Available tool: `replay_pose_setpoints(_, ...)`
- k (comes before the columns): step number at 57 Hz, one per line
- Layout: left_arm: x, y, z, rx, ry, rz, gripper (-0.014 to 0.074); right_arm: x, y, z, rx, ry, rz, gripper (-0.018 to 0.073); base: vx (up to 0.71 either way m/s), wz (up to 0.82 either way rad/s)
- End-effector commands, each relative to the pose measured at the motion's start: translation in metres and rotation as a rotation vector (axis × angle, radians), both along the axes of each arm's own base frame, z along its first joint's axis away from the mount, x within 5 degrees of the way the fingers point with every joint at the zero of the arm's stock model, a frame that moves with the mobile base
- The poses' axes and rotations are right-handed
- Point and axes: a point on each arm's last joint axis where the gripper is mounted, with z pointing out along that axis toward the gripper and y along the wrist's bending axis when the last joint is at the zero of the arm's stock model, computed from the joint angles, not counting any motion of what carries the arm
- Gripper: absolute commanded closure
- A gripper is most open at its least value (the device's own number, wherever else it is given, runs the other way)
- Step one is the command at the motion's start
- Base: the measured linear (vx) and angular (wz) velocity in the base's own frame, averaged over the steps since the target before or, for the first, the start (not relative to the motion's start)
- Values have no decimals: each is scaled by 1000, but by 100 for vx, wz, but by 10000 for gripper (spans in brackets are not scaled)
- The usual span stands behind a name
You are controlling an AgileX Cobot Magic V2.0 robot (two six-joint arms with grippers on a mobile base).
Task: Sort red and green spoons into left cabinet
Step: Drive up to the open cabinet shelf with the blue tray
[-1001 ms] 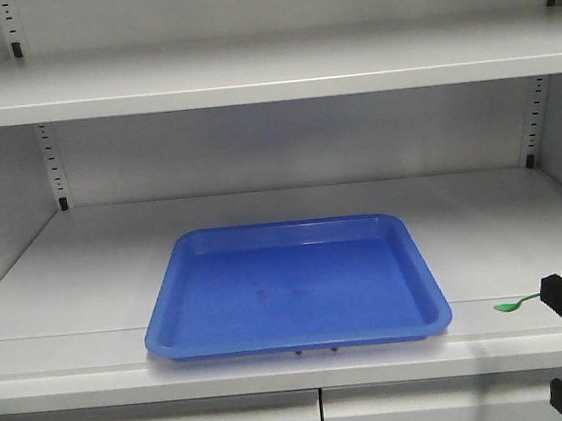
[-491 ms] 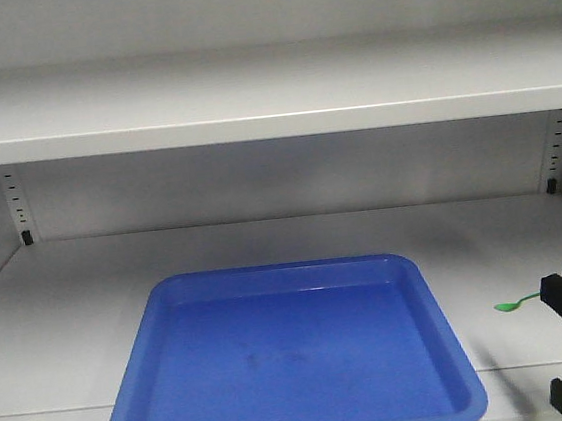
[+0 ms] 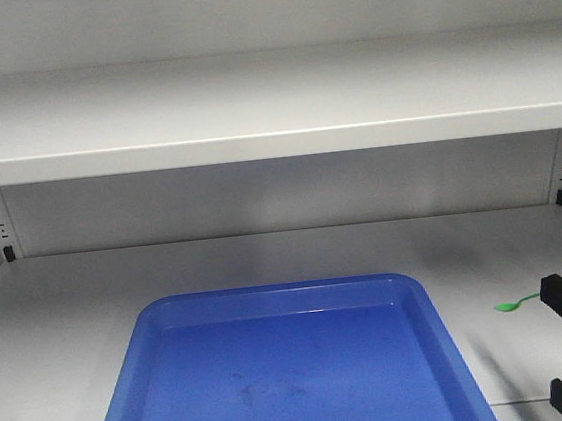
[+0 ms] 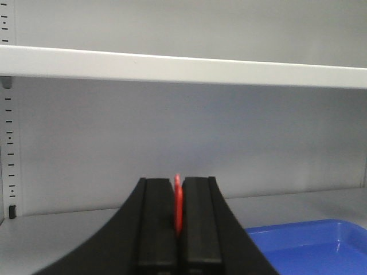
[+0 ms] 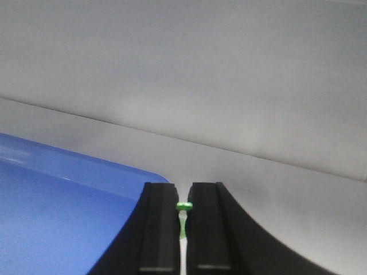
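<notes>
Left gripper point(image 4: 178, 186) clamps the red spoon point(image 4: 178, 201) and right gripper point(image 5: 183, 192) the green spoon point(image 5: 183, 214), both facing into the left cabinet point(image 3: 270, 101), so delivery looks underway; next, I'd say, each reaches forward over the blue tray point(image 3: 279, 290) lying low between them and lets go.

Item: one blue plastic tray point(image 3: 296, 370), rectangular with rounded corners and a raised rim, is lying flat; its near edge is running off the front view's bottom; faint dark smudges are showing on its floor.
</notes>
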Motion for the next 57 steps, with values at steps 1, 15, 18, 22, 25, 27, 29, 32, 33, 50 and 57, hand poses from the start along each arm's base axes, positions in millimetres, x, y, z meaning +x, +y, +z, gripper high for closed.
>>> replay_pose_setpoints(1,-3,-1,16,-30,-93,-23,603,-1,3,17,28,-97,33,538,3,-1)
replay_pose_setpoints(15,-3,-1,16,-30,-93,-23,603,-1,3,17,28,-97,33,538,1,-1)
replay_pose_setpoints(18,-3,-1,16,-30,-93,-23,603,-1,3,17,28,-97,33,538,0,0)
replay_pose_setpoints(22,-3,-1,16,-30,-93,-23,603,-1,3,17,28,-98,34,538,0,0)
replay_pose_setpoints(25,-3,-1,16,-30,-93,-23,603,-1,3,17,28,-98,34,538,0,0)
replay_pose_setpoints(27,-3,-1,16,-30,-93,-23,603,-1,3,17,28,-98,34,538,0,0)
replay_pose_setpoints(29,-3,-1,16,-30,-93,-23,603,-1,3,17,28,-98,34,538,0,0)
replay_pose_setpoints(32,-3,-1,16,-30,-93,-23,603,-1,3,17,28,-98,34,538,0,0)
replay_pose_setpoints(33,-3,-1,16,-30,-93,-23,603,-1,3,17,28,-98,34,538,0,0)
replay_pose_setpoints(50,-3,-1,16,-30,-93,-23,603,-2,3,19,32,-114,43,538,0,0)
replay_pose_setpoints(57,-3,-1,17,-31,-100,-25,603,-2,4,19,34,-120,47,538,0,0)
